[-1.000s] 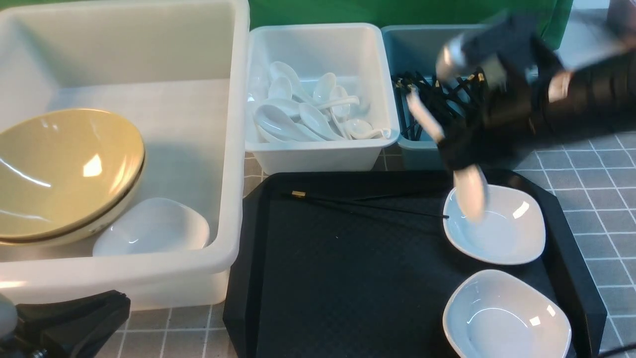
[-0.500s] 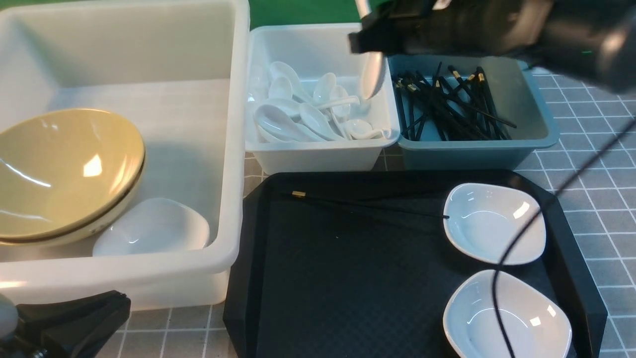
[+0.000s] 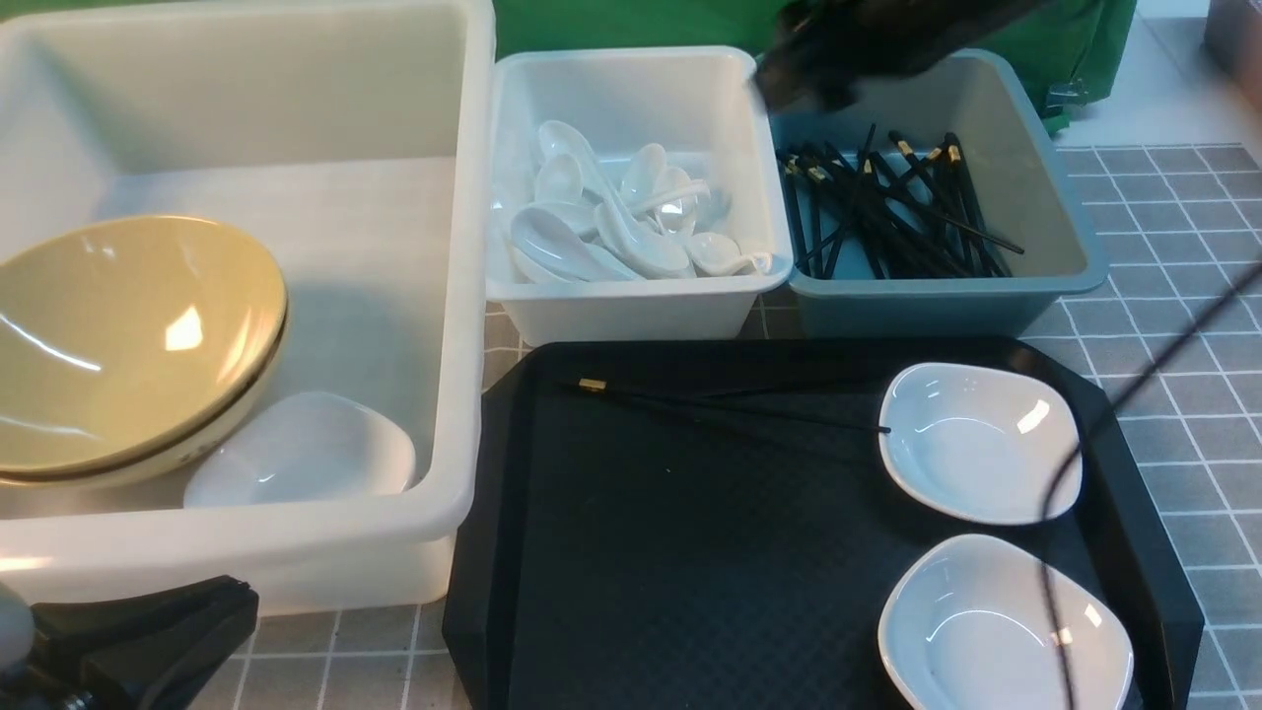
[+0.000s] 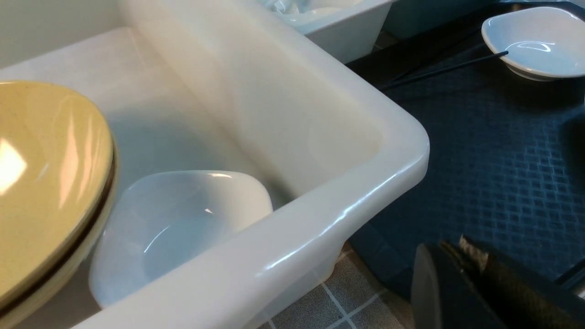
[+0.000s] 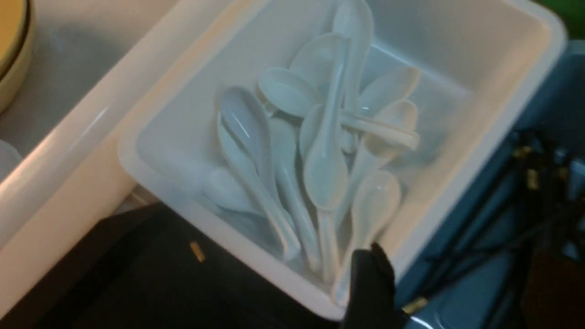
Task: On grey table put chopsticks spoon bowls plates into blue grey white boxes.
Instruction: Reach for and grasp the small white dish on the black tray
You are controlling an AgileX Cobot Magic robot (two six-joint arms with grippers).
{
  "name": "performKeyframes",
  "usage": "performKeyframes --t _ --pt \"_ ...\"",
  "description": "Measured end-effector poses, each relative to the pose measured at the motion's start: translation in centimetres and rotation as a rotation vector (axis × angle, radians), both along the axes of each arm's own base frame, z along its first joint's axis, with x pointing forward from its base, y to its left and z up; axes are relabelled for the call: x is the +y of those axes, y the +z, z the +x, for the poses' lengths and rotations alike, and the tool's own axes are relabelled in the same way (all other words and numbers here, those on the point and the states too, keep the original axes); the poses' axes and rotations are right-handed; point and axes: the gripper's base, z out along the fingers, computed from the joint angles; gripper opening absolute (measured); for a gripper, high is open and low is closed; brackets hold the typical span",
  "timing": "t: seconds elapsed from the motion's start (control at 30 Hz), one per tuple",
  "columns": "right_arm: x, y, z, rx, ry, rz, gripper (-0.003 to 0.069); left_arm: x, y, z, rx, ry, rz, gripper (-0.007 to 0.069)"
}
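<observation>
Front: we see a grey gridded tabletop (image 3: pixel 1203 424) before a green backdrop (image 3: pixel 631 25); white ceramic spoons (image 3: pixel 611 232) fill the small white plastic bin (image 3: pixel 641 311). The right pincer (image 3: pixel 818 64) is a blur above; we cannot tell its grip. Left wrist: the left pincer (image 4: pixel 452 256), shut and empty. Right wrist: spoons heaped in that bin.

No words, nos., brands or signs to read in any pic. The boxes (image 3: pixel 636 314), plates (image 3: pixel 976 444), bowls (image 3: pixel 118 335) & black tray (image 3: pixel 690 552) look plain, w/ no label or print save small dark marks on the lower yellow bowl. The gold band on the chopsticks (image 3: pixel 735 408) is too small to tell if sth is written on it.
</observation>
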Motion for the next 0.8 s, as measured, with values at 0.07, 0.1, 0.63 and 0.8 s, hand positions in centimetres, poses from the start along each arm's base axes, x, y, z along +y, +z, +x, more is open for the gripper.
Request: performKeyframes --t 0.07,0.1,0.63,0.8 --pt "-1.9 2.1 -2.7 0.0 -0.032 -0.04 0.0421 0.0 0.0 0.0 0.0 0.0 0.0 -0.0011" --pt "-2.8 2.6 -4.4 0.016 -0.049 -0.062 0.0409 0.0 0.0 0.0 0.0 0.0 0.0 -0.0011" --pt "-7.1 -18.6 -13.2 0.555 -0.062 -0.311 0.0453 0.0 0.0 0.0 0.0 0.0 0.0 -0.0011" --pt "-6.8 -21.0 -12.2 0.579 -0.065 -0.319 0.0461 0.0 0.0 0.0 0.0 0.0 -0.001 -0.0011"
